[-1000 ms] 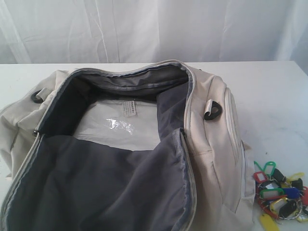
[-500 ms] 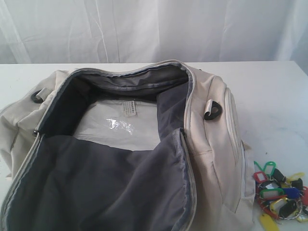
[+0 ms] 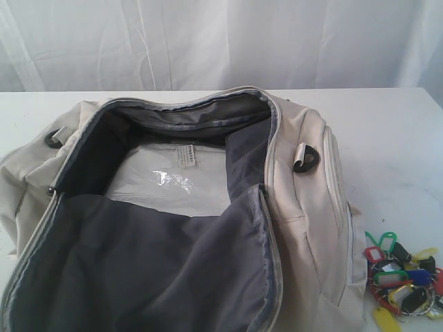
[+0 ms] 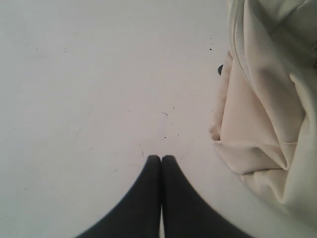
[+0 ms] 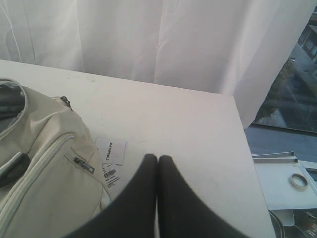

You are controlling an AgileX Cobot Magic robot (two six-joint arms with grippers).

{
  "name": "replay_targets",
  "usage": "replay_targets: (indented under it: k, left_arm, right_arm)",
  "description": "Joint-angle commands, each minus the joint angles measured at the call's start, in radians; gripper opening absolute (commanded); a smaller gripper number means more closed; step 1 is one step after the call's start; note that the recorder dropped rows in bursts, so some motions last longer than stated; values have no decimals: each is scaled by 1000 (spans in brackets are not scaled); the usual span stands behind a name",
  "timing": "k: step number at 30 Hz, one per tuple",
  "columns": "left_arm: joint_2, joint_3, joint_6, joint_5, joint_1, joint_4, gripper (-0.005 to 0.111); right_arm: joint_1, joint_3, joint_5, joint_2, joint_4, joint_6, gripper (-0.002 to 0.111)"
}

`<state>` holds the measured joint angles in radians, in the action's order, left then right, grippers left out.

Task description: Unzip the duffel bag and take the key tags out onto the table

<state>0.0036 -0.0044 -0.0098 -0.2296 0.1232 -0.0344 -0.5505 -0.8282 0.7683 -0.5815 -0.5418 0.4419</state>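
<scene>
Left gripper (image 4: 161,158): jaws together, empty, above table (image 4: 89,89) beside bag (image 4: 267,99)
Right gripper (image 5: 157,157): jaws together, empty
Tags (image 3: 401,277): 4 o'clock of bag
Change: none

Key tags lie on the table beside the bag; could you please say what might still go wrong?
The key tags lie right beside the bag; nudging the bag could drag them.
They run off the exterior view; whether the table ends nearby is unclear.
The paper tag by the shut right hand could be mistaken for one.
</scene>
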Motion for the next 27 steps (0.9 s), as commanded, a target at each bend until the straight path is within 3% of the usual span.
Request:
replay_targets:
  k: [1, 14, 27]
  left_arm:
    - [-4, 4, -6, -2, -7, -2, 0]
    - [-4, 4, -6, -2, -35, -2, 0]
    - [-4, 4, -6, -2, -50, -2, 0]
  right_arm:
    - [-1, 3, -9, 7, -9, 0, 0]
    - [13, 3, -8, 36, -5, 0, 0]
    - [193, 3, -8, 163, -5, 0, 0]
